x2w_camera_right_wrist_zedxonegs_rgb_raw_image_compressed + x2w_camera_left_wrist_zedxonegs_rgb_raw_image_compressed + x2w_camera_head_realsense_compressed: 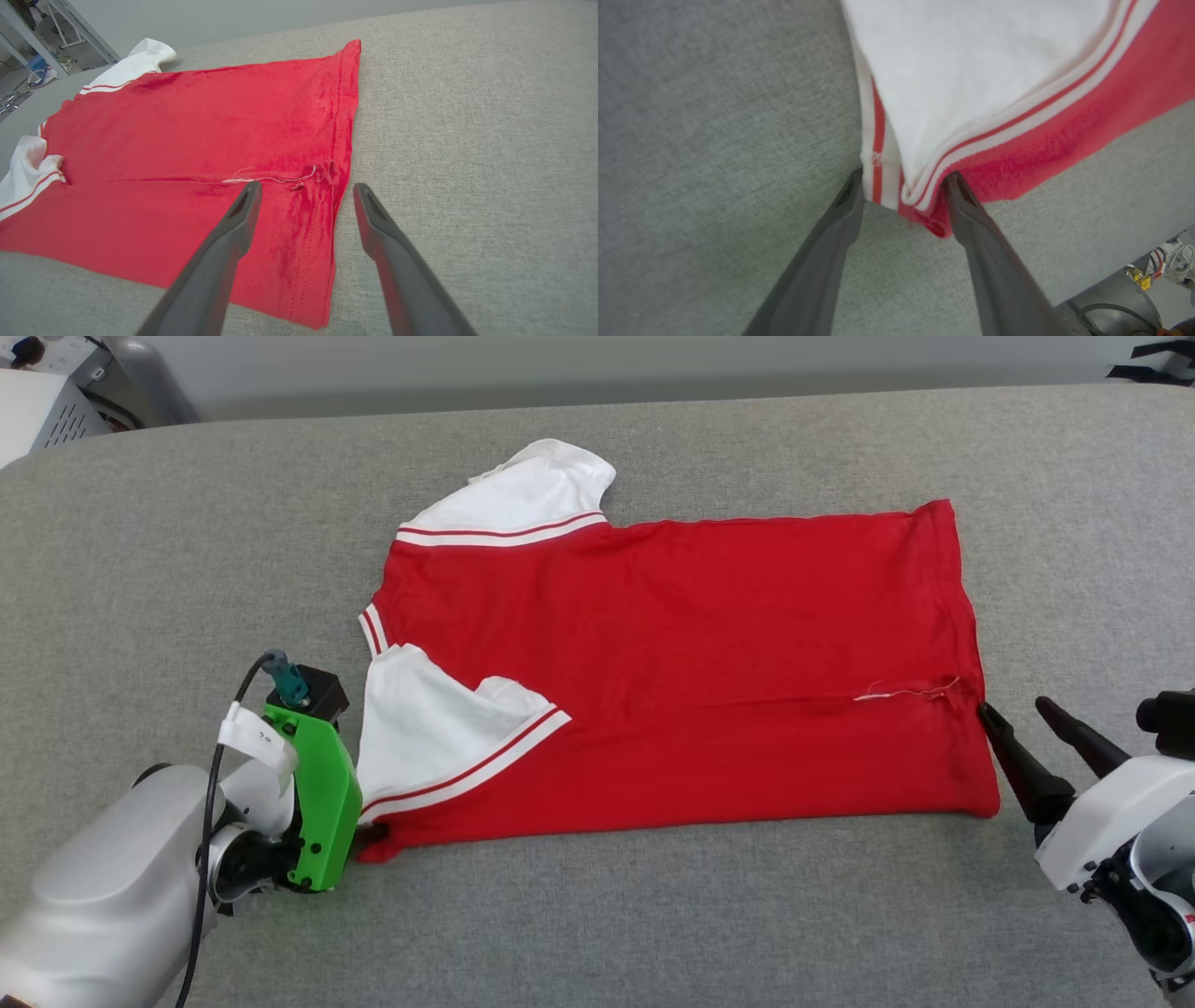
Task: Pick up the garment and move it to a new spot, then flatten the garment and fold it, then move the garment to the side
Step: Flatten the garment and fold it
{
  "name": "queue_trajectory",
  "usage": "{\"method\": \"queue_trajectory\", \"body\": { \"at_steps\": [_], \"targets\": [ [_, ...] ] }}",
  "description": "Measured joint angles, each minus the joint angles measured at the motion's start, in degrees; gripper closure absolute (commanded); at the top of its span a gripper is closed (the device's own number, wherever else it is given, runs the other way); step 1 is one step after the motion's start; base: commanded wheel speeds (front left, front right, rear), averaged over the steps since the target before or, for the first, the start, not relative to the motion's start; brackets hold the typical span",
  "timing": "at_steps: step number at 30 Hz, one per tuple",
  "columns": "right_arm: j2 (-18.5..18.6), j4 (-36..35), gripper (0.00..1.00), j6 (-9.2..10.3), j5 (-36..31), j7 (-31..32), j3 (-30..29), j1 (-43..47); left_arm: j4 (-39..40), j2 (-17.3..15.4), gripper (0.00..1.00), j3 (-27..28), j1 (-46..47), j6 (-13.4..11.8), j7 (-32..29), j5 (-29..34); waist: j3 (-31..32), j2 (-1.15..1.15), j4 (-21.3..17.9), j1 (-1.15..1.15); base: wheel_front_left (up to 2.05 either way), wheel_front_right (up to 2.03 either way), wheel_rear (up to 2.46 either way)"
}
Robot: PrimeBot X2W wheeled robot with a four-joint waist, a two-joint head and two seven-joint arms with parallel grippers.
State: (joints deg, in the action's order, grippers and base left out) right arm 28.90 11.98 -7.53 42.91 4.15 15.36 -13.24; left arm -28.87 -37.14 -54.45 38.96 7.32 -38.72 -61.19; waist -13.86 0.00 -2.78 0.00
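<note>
At your left, the left gripper (pixel 903 184) sits low on the grey padded table (pixel 653 915) at the near left corner of the garment (pixel 672 663); its wrist view shows you the two fingers (pixel 971 219) standing apart, with the striped trim of the near white sleeve (pixel 439 728) and a nub of red cloth lying between the tips, not pinched flat. From there the garment spreads rightward across the middle of the table, red side up and mostly smooth, collar end toward your left arm, the far sleeve (pixel 532 490) poking out at the back, the near sleeve folded onto the body. A crease runs to a loose white thread (pixel 901 693) near the bottom hem. At your right, the right gripper (pixel 1016 707) is spread wide at that hem: one finger is above the red cloth by the thread, the other over bare table just beside the edge
</note>
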Motion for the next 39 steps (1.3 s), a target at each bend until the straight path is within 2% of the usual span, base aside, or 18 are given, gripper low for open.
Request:
{"method": "queue_trajectory", "body": {
  "at_steps": [3, 10, 13, 19, 23, 28, 39],
  "targets": [
    [1.58, -0.66, 0.00, 0.00, -0.43, 0.33, -0.76, -0.38, 0.26, -0.63, 1.00, -1.38, 0.64, 0.05, 2.26, -0.63, 0.26, 0.00, 0.19, 0.00, 0.00, 0.00, 0.00],
    [9.57, -5.26, 0.00, 0.00, -0.24, 6.72, -2.16, -2.30, 2.46, -1.37, 1.00, -3.27, 1.09, 0.08, 9.16, -0.26, 1.97, 0.00, 1.00, 0.00, 0.00, 0.00, 0.00],
    [13.30, -8.18, 0.00, 0.00, 1.40, 13.45, -1.24, -2.83, 4.85, -2.18, 1.00, -3.54, 1.19, 0.08, 11.59, 0.40, 2.54, 0.00, 1.57, 0.00, 0.00, 0.00, 0.00],
    [17.06, -11.67, 0.00, 0.00, 4.72, 27.87, -0.01, -3.94, 8.61, -3.50, 1.00, -3.97, 1.51, 0.08, 14.02, 1.87, 2.78, 0.00, 2.71, 0.00, 0.00, 0.00, 0.00],
    [16.58, -11.57, 0.00, 0.00, 4.75, 34.73, 0.85, -4.83, 10.40, -3.83, 1.00, -4.03, 1.79, -0.09, 14.49, 2.38, 2.19, 0.00, 3.38, 0.00, 0.00, 0.00, 0.00],
    [13.50, -8.47, 0.00, 0.00, 3.42, 38.80, 3.01, -5.62, 11.83, -3.78, 1.00, -4.17, 2.35, -0.64, 14.82, 2.83, 1.05, 0.00, 4.12, 0.00, 0.00, 0.00, 0.00],
    [8.94, 2.85, 0.00, 0.02, -0.55, 36.15, 8.44, -7.20, 12.54, -3.36, 1.00, -4.27, 3.49, -0.77, 16.36, 4.74, -2.16, 0.00, 5.76, 0.00, 0.00, 0.00, 0.00]
  ]
}}
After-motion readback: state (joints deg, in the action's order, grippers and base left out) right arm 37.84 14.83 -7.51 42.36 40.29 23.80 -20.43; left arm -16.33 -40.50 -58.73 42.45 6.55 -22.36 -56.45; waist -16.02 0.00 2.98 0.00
